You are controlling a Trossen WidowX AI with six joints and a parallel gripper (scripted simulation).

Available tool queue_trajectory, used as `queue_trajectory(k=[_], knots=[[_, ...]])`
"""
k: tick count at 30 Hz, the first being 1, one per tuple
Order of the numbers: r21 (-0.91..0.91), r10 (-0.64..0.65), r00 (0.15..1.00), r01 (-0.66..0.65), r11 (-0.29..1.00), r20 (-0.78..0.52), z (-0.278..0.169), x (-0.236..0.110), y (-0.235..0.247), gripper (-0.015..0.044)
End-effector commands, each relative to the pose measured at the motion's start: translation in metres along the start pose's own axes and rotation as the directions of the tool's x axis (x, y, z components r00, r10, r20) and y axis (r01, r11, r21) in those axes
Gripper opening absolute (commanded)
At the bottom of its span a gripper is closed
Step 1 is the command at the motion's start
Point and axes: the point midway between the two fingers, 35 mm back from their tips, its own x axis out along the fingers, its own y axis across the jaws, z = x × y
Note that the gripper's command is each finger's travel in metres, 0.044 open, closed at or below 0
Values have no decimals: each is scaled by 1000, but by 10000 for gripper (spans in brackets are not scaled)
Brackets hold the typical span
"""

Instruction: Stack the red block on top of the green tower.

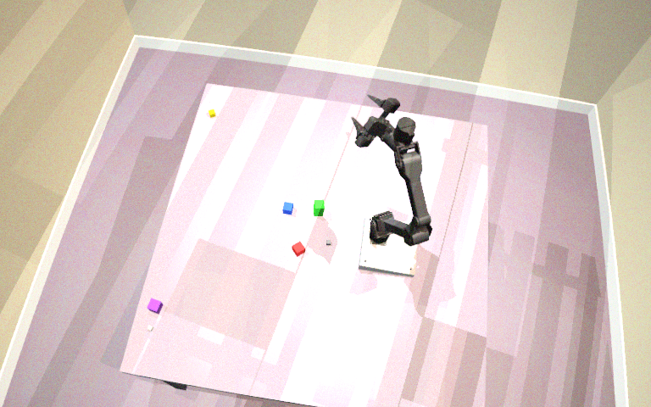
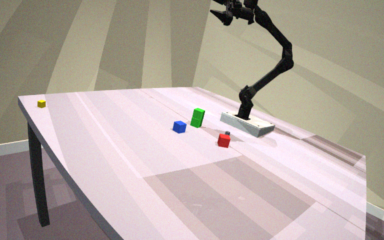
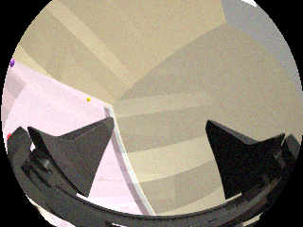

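The red block (image 1: 297, 248) (image 2: 224, 140) lies on the table (image 1: 225, 345) (image 2: 113, 175), in front of the arm's base. The green tower (image 1: 319, 208) (image 2: 197, 117), two green blocks high, stands upright a short way behind the red block. My gripper (image 1: 363, 110) (image 2: 214, 6) (image 3: 161, 124) is open and empty. It is raised high in the air, far above the table and well away from both the block and the tower. In the wrist view the fingers frame only the wall and the table's far edge.
A blue block (image 1: 287, 208) (image 2: 179, 126) sits left of the tower. A small grey piece (image 1: 328, 242) (image 2: 227, 132) lies just behind the red block. A yellow block (image 1: 211, 113) (image 2: 41, 103) sits at a far corner, a purple block (image 1: 154, 305) at another. The arm's base plate (image 1: 386, 266) (image 2: 256, 128) is to the right.
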Motion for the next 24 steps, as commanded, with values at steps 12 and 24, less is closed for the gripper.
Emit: queue_trajectory(k=[12, 24], knots=[[149, 476, 879, -466, 872, -38, -1, 78, 142, 440], [210, 756, 646, -728, 652, -106, 11, 82, 264, 440]])
